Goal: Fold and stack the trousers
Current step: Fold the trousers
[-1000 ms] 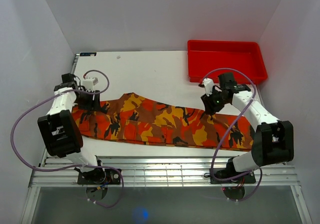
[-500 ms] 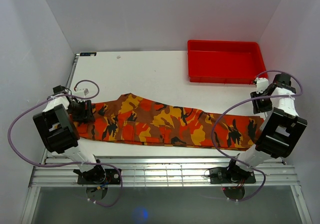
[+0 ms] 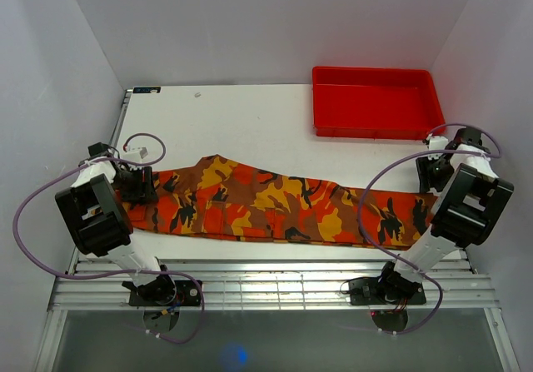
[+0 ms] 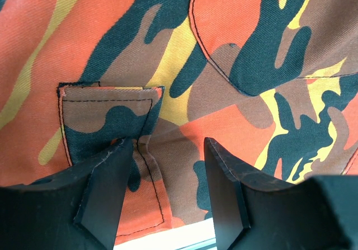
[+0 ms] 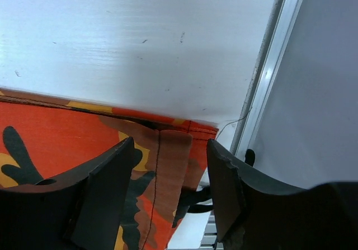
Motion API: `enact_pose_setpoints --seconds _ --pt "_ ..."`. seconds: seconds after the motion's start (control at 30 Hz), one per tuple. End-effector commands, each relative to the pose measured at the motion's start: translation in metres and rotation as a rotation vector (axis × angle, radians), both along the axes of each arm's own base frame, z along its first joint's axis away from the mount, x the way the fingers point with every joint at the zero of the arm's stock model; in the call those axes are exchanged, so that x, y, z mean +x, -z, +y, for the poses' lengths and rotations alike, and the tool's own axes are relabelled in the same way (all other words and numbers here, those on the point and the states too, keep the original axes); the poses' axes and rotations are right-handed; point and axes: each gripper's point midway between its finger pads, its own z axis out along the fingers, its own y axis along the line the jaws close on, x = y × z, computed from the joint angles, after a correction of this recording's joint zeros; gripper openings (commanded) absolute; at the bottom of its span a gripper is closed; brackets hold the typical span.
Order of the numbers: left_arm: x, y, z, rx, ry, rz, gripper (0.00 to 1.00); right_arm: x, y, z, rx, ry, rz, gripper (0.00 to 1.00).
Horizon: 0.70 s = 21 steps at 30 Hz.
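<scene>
1. Across the near half of the white desk (image 3: 241, 122), the long cloth trousers in orange, red, yellow and dark brown camouflage (image 3: 275, 205) lie flat and stretched out. Their long axis runs left to right between the two arms.
2. At the left end (the waist end, judging by the pocket flap (image 4: 106, 116) in the left wrist view), the left claw (image 4: 168, 149) hangs just over the cloth. Its jaws are apart with nothing pinched between them.
3. At the right end, the right claw (image 5: 170, 146) stands over the far corner of the leg hem (image 5: 184, 135), near the desk's right edge, jaws likewise spread and holding nothing.
4. Each arm is nearest its own end of the garment. The coming fold likely turns on that: both claws close on the cloth below them, then one end travels along the long axis to meet the other.
5. Beyond the right leg, well apart from the cloth, sits the plain red plastic tray (image 3: 375, 101) (no part in the fold as yet).
</scene>
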Motion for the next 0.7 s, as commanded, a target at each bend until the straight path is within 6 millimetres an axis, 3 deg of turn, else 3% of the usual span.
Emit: enact_pose_setpoints --seconds 0.0,0.33,0.43,0.47,0.57,0.67 --pt "-0.007 0.003 0.007 0.032 -0.014 0.009 0.65 0.002 -0.001 -0.012 -0.030 0.031 -0.016 0.61" --pt "-0.004 0.002 0.008 0.029 -0.016 0.005 0.65 -0.011 0.015 -0.003 0.092 0.037 0.039 0.50" --pt "-0.004 0.002 0.007 0.028 -0.016 0.006 0.64 -0.009 0.011 -0.005 0.116 0.047 0.030 0.36" --pt "-0.004 0.002 0.008 0.028 -0.018 0.005 0.64 -0.010 0.009 -0.004 0.127 0.051 0.032 0.26" --pt "-0.006 0.004 0.007 0.026 -0.018 0.013 0.64 -0.011 -0.002 -0.006 0.144 0.068 0.019 0.08" --pt "-0.006 0.005 0.008 0.033 -0.020 0.012 0.64 -0.013 -0.015 -0.010 0.136 0.080 -0.001 0.08"
